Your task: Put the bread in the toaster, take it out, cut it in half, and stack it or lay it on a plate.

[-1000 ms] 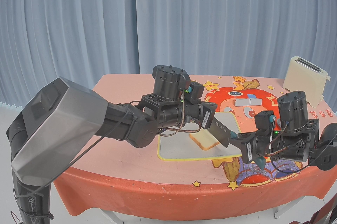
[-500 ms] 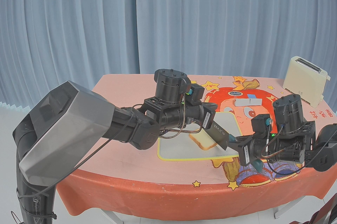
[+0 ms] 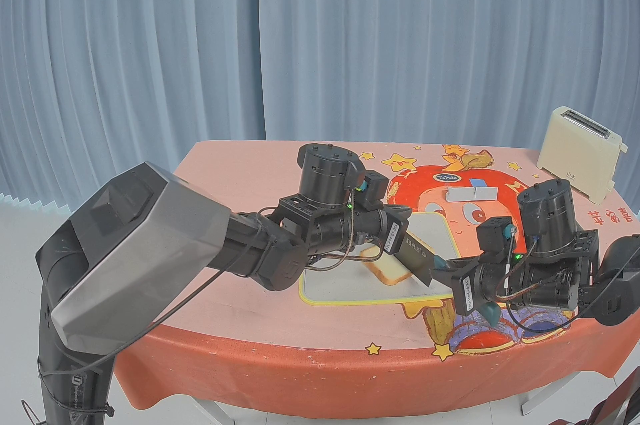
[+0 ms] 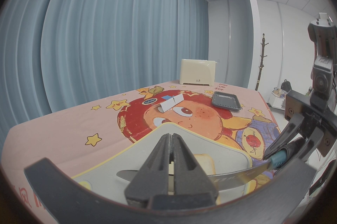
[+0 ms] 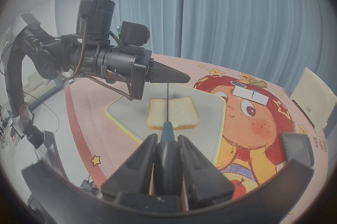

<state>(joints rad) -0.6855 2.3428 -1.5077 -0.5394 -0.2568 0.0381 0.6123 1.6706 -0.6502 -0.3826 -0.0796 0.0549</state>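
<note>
Right gripper [image 5: 167, 139] clamped on knife [image 3: 415, 252] handle, lower right of frame.
Blade over bread [image 3: 389, 272] on board [image 3: 340, 290]; left gripper [image 4: 172, 140] closed, empty.

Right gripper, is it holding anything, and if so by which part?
Yes. The right gripper is shut on a knife, gripping it by the teal handle, with the blade lined up across the bread.

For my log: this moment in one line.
right hand shut on knife | knife over bread on cutting board | left hand shut near bread
</note>
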